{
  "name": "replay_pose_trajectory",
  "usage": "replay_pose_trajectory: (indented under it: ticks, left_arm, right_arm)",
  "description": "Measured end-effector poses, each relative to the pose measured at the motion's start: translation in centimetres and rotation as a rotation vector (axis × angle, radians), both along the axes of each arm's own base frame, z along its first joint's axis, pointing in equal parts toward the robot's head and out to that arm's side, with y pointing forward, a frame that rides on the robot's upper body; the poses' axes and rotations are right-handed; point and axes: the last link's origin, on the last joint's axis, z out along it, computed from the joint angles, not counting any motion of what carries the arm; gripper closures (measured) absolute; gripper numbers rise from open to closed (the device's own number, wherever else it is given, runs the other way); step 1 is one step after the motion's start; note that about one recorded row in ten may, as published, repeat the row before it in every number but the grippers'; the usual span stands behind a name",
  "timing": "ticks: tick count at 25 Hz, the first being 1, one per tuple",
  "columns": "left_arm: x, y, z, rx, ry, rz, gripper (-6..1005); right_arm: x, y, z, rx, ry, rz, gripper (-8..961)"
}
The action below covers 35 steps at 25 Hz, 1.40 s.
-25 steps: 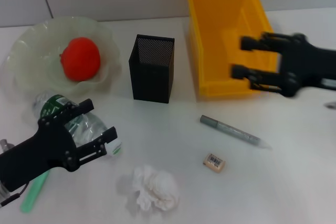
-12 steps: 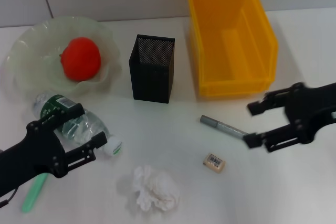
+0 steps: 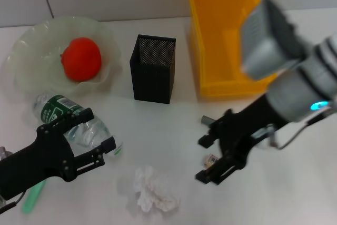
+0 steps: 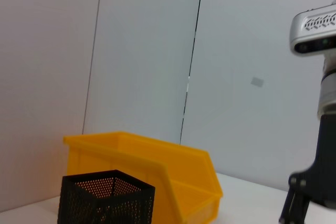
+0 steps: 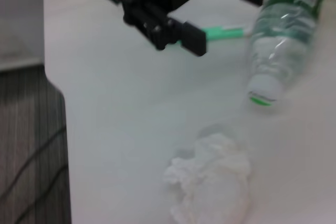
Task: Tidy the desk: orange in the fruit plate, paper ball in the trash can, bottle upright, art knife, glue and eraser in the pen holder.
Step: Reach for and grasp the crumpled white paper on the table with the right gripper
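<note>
Right gripper [image 3: 211, 159] hangs open, jaws straddling the eraser [image 3: 211, 159], paper ball [image 3: 154, 188] just beside (left gripper [image 3: 90, 135] open over the lying bottle [image 3: 73, 122]).

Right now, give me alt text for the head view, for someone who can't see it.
The right claw hangs open over the eraser on the white desk, while the left claw sits open around the lying bottle. The orange rests in the fruit plate; the paper ball lies near the front.
</note>
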Motion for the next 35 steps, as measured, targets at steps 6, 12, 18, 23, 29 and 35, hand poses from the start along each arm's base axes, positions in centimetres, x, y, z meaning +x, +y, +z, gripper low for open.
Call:
replay_pose_trajectory:
  ticks: [6,12,18,23,29,35]
  left_arm:
    - [0.2,0.1,-0.2,0.001,0.001,-0.006,196]
    - [0.6,0.6,-0.4,0.001,0.006,-0.014,197]
    - [0.6,0.9,-0.6,0.003,0.016,-0.01,198]
    - [0.8,1.1,-0.8,-0.007,0.026,-0.021,199]
    - [1.0,1.3,-0.8,-0.005,0.026,-0.026,200]
    - [1.2,1.5,-0.8,-0.005,0.024,-0.032,201]
  right_arm:
    - [-1.3,0.1,-2.8,-0.019,-0.046,0.041,168]
    - [-1.9,0.2,-5.5,-0.003,-0.065,0.078,169]
    - [-2.5,0.0,-7.3,0.009,-0.066,0.09,169]
    - [-2.3,-0.1,-8.4,-0.026,-0.08,0.069,170]
    - [-2.2,0.0,-8.8,-0.047,-0.092,0.042,188]
    - [-1.7,0.3,-8.4,-0.034,-0.122,0.055,330]
